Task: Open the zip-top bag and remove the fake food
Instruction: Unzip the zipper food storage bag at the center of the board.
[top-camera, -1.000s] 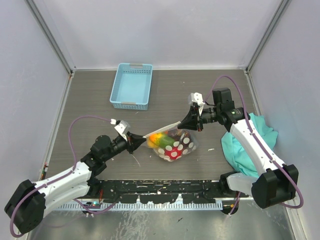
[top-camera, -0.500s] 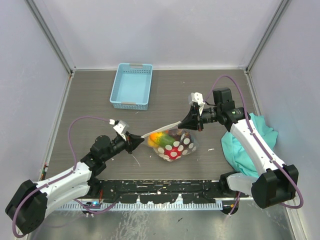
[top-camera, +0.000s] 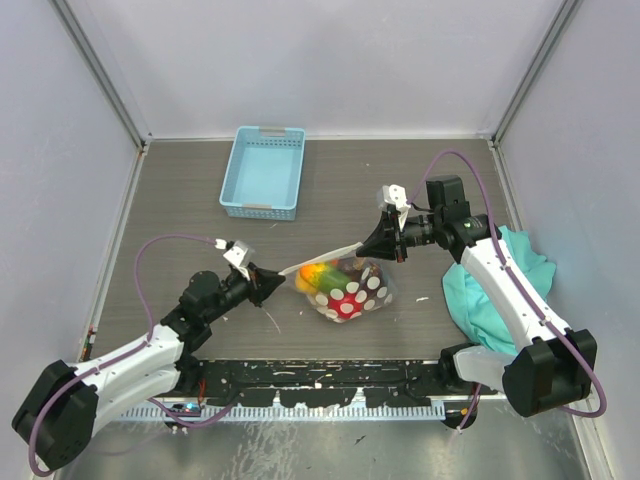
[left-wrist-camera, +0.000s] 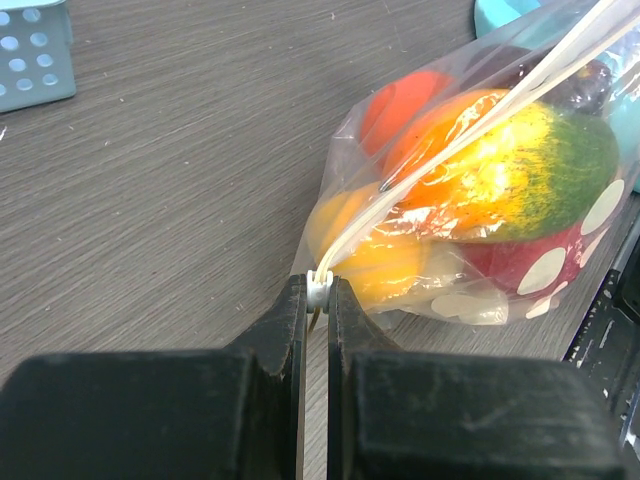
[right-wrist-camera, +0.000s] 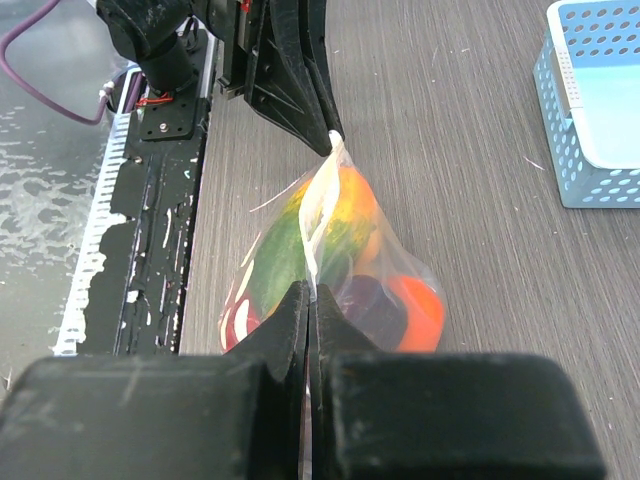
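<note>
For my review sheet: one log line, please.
left tool: shut on zip-top bag corner | right tool: shut on opposite corner | fake food: inside bag

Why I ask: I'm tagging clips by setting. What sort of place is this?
Probably a robotics lab cell: pale panel walls enclose the table; left arm and right arm bolted at its edge.

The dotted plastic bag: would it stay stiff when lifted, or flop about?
Probably floppy: the zip-top bag sags under the fake food between the left tool and right tool pinching its top edge. The glossy rounded pieces would likely roll once out.
</note>
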